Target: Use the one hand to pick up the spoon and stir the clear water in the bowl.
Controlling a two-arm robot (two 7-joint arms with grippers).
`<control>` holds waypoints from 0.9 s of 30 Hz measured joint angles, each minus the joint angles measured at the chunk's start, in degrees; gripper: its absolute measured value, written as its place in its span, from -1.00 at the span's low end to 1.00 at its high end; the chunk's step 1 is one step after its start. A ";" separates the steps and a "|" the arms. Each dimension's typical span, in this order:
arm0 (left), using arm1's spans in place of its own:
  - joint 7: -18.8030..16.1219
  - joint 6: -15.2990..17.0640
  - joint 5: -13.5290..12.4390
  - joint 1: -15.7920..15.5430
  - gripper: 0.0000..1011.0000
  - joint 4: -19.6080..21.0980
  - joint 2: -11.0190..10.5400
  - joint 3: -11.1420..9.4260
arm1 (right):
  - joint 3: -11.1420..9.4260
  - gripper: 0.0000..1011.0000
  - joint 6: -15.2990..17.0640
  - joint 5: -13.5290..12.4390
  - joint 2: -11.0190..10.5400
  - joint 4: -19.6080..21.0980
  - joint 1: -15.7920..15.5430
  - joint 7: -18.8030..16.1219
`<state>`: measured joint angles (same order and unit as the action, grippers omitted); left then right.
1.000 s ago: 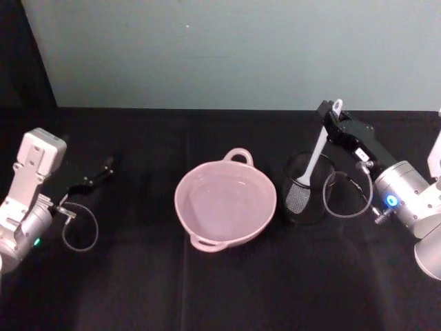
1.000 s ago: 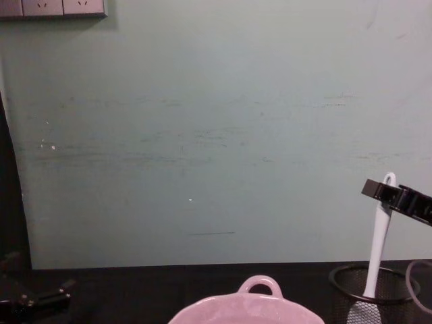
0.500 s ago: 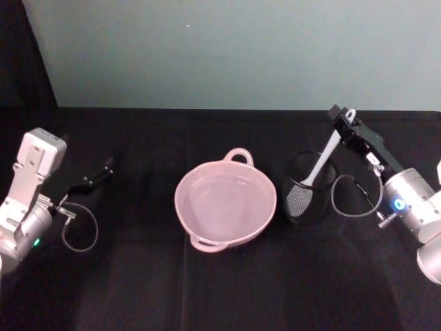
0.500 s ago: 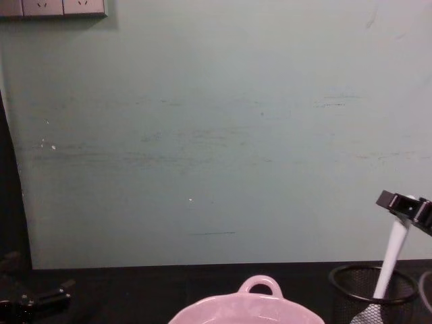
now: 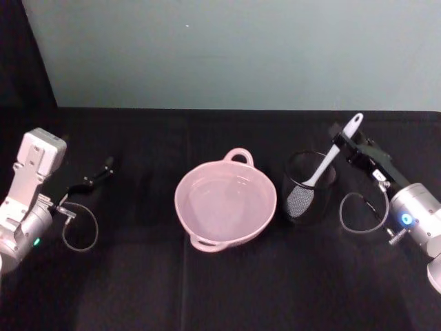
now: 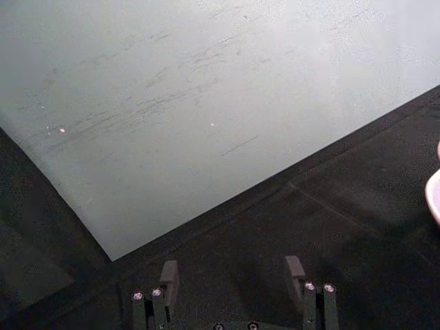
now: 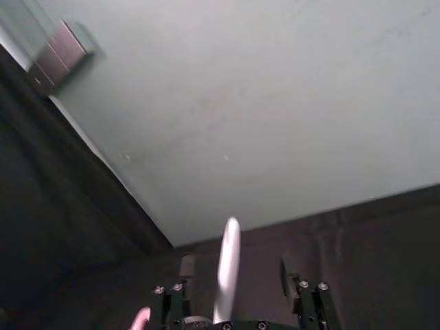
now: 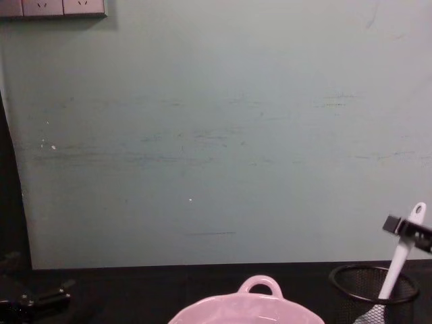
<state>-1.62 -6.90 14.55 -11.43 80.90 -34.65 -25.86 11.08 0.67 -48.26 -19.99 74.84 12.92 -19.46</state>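
The right gripper is seen at the upper handle of the spoon, with its fingers spread apart on either side of the white handle in the right wrist view; no finger is seen pressed against it, so the spoon is not gripped. The spoon is leaned in the black wire-mesh cup, paddle down inside, handle tip tilted up and to the right.

From the chest view, the spoon is shown rising out of the cup's rim, a detail hidden from the wrist camera.

The pink bowl is set just left of the cup, and the clear water is visible in it as faint glints.

The left gripper is held low over the table at the far left, fingers wide apart, nothing between them.
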 joint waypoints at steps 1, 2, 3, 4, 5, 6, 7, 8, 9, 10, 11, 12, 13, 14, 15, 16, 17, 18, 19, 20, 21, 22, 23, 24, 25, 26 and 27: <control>0.00 0.00 0.00 0.00 1.00 0.00 0.00 0.00 | 0.21 0.59 0.51 0.36 -0.19 0.24 -0.22 0.64; 0.00 0.00 0.00 0.00 1.00 0.00 0.00 0.00 | 0.30 0.62 0.75 0.51 -0.30 0.39 -0.34 1.00; 0.00 0.00 0.00 0.00 1.00 0.00 0.00 0.00 | 0.37 0.66 1.00 0.66 -0.46 0.66 -0.50 1.32; 0.00 0.00 0.00 0.00 1.00 0.00 0.00 0.00 | 0.52 0.73 1.60 1.12 -0.96 1.46 -0.97 1.99; 0.00 0.00 0.00 0.00 1.00 0.00 0.00 0.00 | 0.68 0.79 1.96 1.57 -1.43 2.22 -1.35 2.40; 0.00 0.00 0.00 0.00 1.00 0.00 0.00 0.00 | 0.84 0.83 2.40 2.15 -1.98 3.11 -1.73 2.92; 0.00 0.00 0.00 0.00 1.00 0.00 0.00 0.00 | 1.04 0.92 3.45 3.30 -3.26 5.13 -2.60 4.16; 0.00 0.00 0.00 0.00 1.00 0.00 0.00 0.00 | 1.04 0.92 3.45 3.30 -3.26 5.13 -2.60 4.16; 0.00 0.00 0.00 0.00 1.00 0.00 0.00 0.00 | 1.08 0.97 4.85 4.18 -4.51 7.32 -3.60 5.13; 0.00 0.00 0.00 -0.01 1.00 0.00 0.00 0.00 | 1.08 0.98 5.67 4.50 -5.27 8.57 -4.18 5.59; 0.00 0.00 0.00 0.00 1.00 0.00 0.00 0.00 | 1.04 0.98 6.52 4.74 -5.96 9.79 -4.72 5.99; 0.00 0.00 0.00 0.00 1.00 0.00 0.00 0.00 | 0.85 0.98 8.35 5.04 -7.39 12.20 -5.84 6.67; 0.00 0.00 0.00 0.00 1.00 0.00 0.00 0.00 | 0.75 0.98 9.31 5.13 -8.12 13.39 -6.41 6.93; 0.00 0.00 0.00 0.00 1.00 0.00 0.00 0.00 | 0.65 0.98 10.33 5.22 -8.96 14.64 -6.98 7.06; 0.00 0.00 0.00 0.00 1.00 0.00 0.00 0.00 | 0.59 0.98 11.14 5.28 -9.69 15.57 -7.44 7.16; 0.00 -0.01 0.00 0.00 1.00 0.00 0.00 0.00 | 0.40 0.98 13.39 5.40 -11.73 17.94 -8.53 7.25; 0.00 0.00 0.00 0.00 1.00 0.00 0.00 0.00 | 0.24 0.98 14.44 5.47 -12.80 19.11 -9.11 7.46; 0.00 0.00 0.00 0.00 1.00 0.00 0.00 0.00 | 0.06 0.98 15.45 5.55 -13.76 20.05 -9.62 7.73; 0.00 -0.01 0.00 0.00 1.00 0.00 0.00 0.00 | -0.48 0.98 17.46 5.74 -15.68 21.86 -10.72 8.40; 0.00 0.00 0.00 0.00 1.00 0.00 0.00 0.00 | -0.79 0.98 18.37 5.78 -16.53 22.53 -11.22 8.72; 0.00 -0.01 0.00 0.00 1.00 0.00 0.00 0.00 | -1.32 0.98 19.66 5.92 -17.79 23.43 -12.01 9.29; 0.00 0.00 0.00 0.00 1.00 0.00 0.00 0.00 | -1.50 0.98 20.30 6.18 -18.39 23.78 -12.38 9.72; 0.00 0.00 0.00 0.00 1.00 0.00 0.00 0.00 | -1.61 0.98 20.80 6.54 -18.88 24.08 -12.66 10.21; 0.00 0.00 0.00 0.00 1.00 0.00 0.00 0.00 | -1.65 0.98 21.15 7.06 -19.26 24.26 -12.86 10.75; 0.00 0.00 0.00 0.00 1.00 0.00 0.00 0.00 | -1.61 0.98 21.51 8.33 -19.70 24.26 -13.02 11.60; 0.00 0.00 0.00 0.00 1.00 0.00 0.00 0.00 | -1.47 0.98 21.53 9.07 -19.77 24.02 -12.95 11.96; 0.00 0.00 0.00 0.00 1.00 0.00 0.00 0.00 | -0.90 0.98 21.53 10.49 -19.73 23.24 -12.51 12.65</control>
<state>-1.62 -6.91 14.55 -11.43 80.90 -34.64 -25.86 10.18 22.19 -37.76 -39.72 98.07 0.41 -6.81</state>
